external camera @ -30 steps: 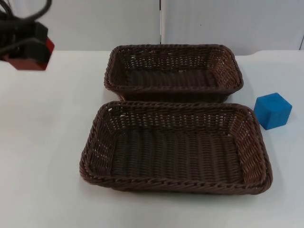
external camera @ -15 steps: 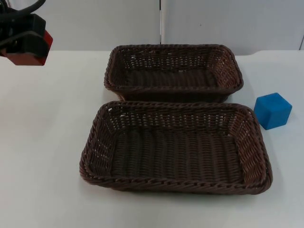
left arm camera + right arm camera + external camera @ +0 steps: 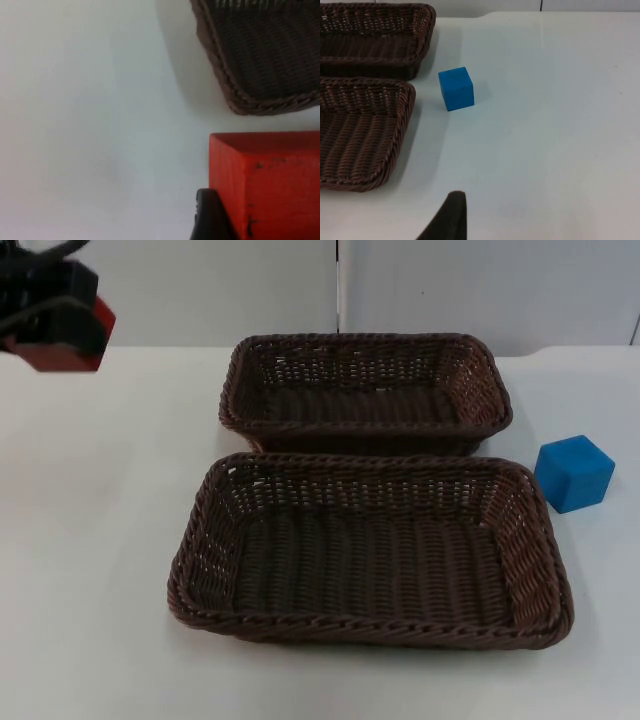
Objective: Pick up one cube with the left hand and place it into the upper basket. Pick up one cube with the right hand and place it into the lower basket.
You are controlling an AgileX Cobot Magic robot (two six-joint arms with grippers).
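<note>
Left gripper [image 3: 60, 335] clamps a matte red cube [image 3: 62, 340], raised well left of the upper basket [image 3: 365, 390] — rectangular brown wicker. Smooth blue cube [image 3: 574, 472] sits right of it — beside the lower basket [image 3: 370, 550]. Right gripper [image 3: 451, 220]: open.

Top view looks down; right wrist, seemingly higher, shares both baskets [image 3: 365, 390]
</note>
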